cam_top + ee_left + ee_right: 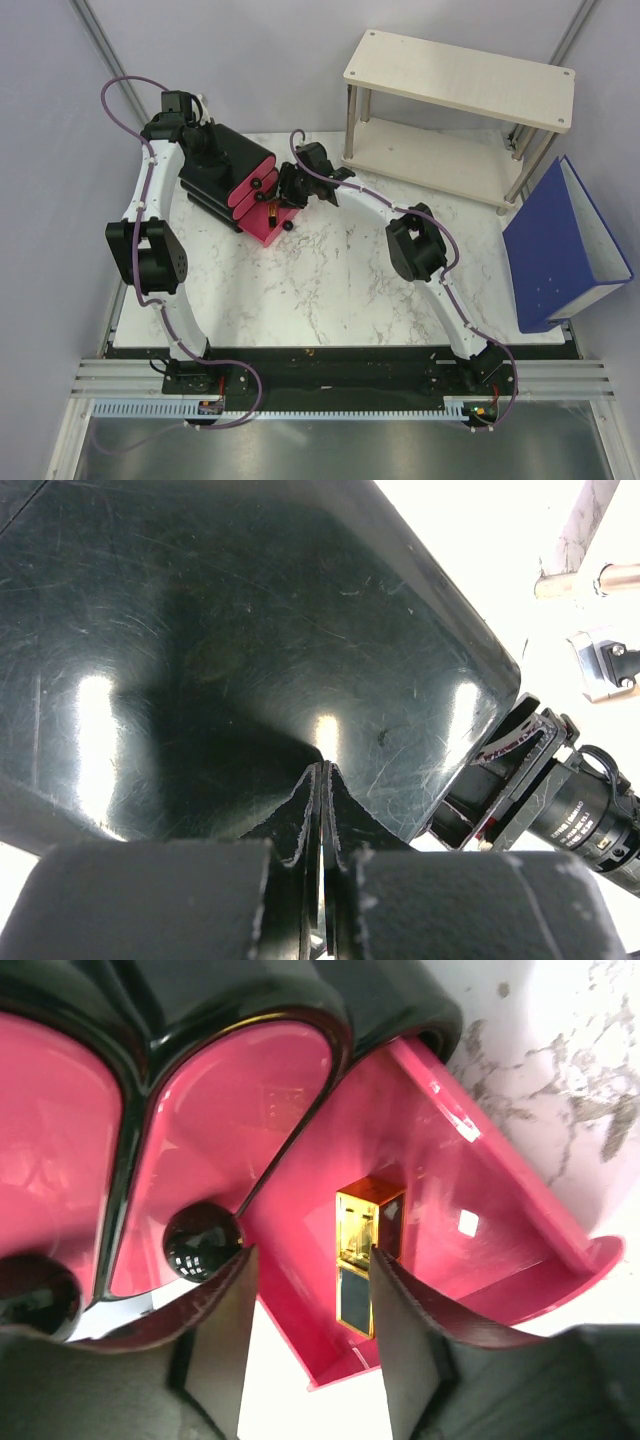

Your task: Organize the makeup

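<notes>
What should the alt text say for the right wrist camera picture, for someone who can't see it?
A gold-and-black lipstick lies in an open pink drawer, framed by the robot's two dark jaws, which stand apart. Left of it are two shut pink drawers with round black knobs; marbled table shows at upper right.
</notes>
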`<act>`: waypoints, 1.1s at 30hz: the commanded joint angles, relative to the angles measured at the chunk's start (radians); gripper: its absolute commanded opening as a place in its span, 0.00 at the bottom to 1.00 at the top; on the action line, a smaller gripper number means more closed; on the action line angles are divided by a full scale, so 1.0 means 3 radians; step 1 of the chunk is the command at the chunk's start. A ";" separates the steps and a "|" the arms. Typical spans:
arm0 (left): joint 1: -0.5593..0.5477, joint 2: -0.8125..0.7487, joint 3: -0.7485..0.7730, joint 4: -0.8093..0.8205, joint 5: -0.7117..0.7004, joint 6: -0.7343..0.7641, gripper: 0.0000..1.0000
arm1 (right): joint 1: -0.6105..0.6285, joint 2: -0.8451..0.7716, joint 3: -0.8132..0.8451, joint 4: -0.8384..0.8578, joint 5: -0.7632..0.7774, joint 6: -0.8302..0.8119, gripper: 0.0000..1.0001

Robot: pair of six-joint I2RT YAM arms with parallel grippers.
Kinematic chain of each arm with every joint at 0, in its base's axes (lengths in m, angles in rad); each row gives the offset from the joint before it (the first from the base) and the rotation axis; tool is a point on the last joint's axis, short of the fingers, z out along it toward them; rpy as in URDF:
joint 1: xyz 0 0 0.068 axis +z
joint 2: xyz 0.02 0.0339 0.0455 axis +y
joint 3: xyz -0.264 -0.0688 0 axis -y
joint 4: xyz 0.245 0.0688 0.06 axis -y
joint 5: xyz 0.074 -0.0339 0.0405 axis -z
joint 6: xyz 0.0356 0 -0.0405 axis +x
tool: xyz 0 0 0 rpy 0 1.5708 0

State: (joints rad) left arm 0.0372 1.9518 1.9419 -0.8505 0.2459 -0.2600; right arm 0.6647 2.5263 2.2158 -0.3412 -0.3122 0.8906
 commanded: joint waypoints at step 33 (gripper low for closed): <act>0.0004 0.0177 0.0144 -0.0514 0.0009 0.0192 0.02 | -0.0201 -0.0543 -0.1251 0.0156 -0.0304 0.0120 0.00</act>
State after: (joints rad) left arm 0.0372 1.9659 1.9812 -0.9146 0.2539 -0.2455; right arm 0.5999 2.2925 1.7515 -0.3080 -0.3683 0.8845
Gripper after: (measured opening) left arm 0.023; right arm 0.006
